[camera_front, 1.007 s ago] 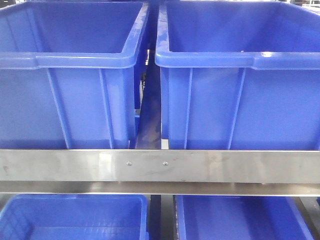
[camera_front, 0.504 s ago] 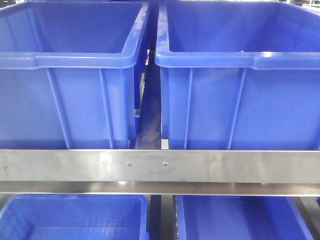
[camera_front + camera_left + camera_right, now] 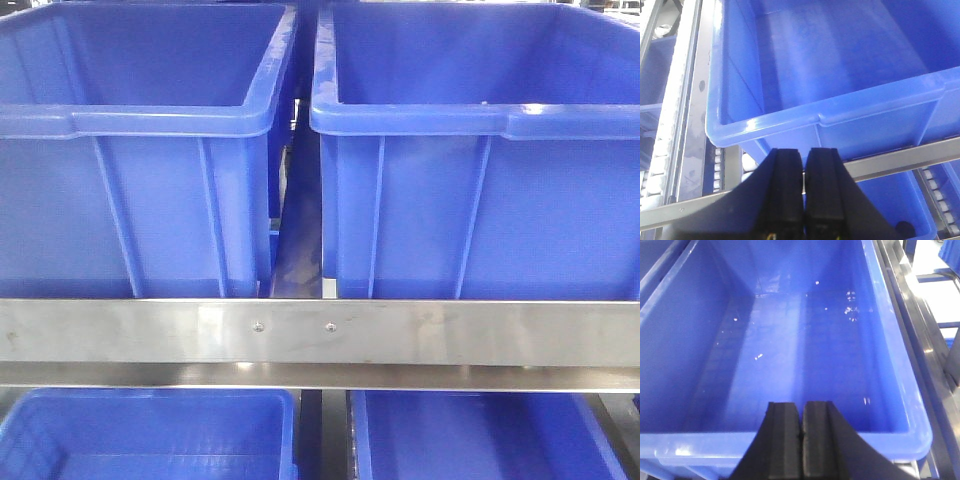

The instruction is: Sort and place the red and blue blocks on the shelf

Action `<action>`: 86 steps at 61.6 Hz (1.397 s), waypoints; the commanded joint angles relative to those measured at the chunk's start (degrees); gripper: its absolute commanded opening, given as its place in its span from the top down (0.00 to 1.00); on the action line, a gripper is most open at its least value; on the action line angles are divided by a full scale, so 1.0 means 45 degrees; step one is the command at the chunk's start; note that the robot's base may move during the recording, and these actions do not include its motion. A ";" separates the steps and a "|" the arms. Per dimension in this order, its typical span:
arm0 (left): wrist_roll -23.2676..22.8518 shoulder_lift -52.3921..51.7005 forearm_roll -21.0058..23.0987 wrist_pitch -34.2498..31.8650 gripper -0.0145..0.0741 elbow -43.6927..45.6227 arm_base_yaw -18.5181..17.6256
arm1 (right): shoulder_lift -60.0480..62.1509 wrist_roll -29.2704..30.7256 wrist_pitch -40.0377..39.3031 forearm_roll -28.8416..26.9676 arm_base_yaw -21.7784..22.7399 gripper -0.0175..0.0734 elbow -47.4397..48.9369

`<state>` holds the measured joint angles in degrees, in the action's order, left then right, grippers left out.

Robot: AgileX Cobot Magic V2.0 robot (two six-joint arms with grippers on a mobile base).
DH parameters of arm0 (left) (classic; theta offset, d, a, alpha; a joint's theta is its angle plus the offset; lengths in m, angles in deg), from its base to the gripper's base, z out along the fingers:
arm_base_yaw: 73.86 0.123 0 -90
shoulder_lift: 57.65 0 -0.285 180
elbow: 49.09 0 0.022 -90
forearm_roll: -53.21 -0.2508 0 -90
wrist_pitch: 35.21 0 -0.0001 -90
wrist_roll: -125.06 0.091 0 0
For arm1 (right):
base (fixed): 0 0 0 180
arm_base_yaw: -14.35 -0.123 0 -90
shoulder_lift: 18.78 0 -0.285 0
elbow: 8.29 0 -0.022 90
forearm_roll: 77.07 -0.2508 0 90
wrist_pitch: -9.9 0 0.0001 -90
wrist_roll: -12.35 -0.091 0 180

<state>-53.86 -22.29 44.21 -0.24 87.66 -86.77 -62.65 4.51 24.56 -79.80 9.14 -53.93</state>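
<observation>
Item: left black pincer (image 3: 803, 165), lower centre, clenched, empty; right black pincer (image 3: 801, 415) likewise, above a big blue plastic bin (image 3: 690, 340). Red and blue cubes: unseen, bearing undeterminable.

Front view: level, close on shelf (image 3: 320, 333); wrist views: down into bins.

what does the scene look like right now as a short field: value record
shelf: steel front rail with two small screws, blue bins above and below
upper bins: left bin and right bin, side by side with a gap between
left pincer: shut, holding nothing, in front of a blue bin
right pincer: shut, holding nothing, over a bin with nothing in it
red and blue blocks: not visible in any view
</observation>
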 commanded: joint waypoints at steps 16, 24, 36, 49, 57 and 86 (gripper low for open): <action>-0.0153 0.0052 0.0034 -0.0969 0.68 0.0334 0.0020 | 0.4434 0.0099 -0.3124 0.0395 0.0099 0.73 -0.4572; -0.0153 0.0052 0.0034 -0.0969 0.68 0.0334 0.0020 | 0.6421 0.0099 -0.3167 0.0395 0.0099 0.73 -0.6154; -0.0153 0.0052 0.0034 -0.0969 0.68 0.0334 0.0020 | 0.8243 0.0099 -0.2970 0.0381 0.0099 0.73 -0.7142; -0.0153 0.0052 0.0034 -0.0945 0.68 0.0334 0.0020 | 0.8391 0.0099 -0.2674 0.0381 0.0099 0.73 -0.7142; -0.0153 0.0052 0.0034 -0.0945 0.68 0.0334 0.0020 | 0.8391 0.0099 -0.2627 0.0381 0.0099 0.73 -0.7142; -0.0153 0.0052 0.0034 -0.0945 0.68 0.0334 0.0020 | 0.8391 0.0099 -0.2613 0.0381 0.0099 0.73 -0.7142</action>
<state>-53.86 -22.29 44.31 -0.24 87.66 -86.77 -25.99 4.51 17.61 -78.71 9.27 -87.18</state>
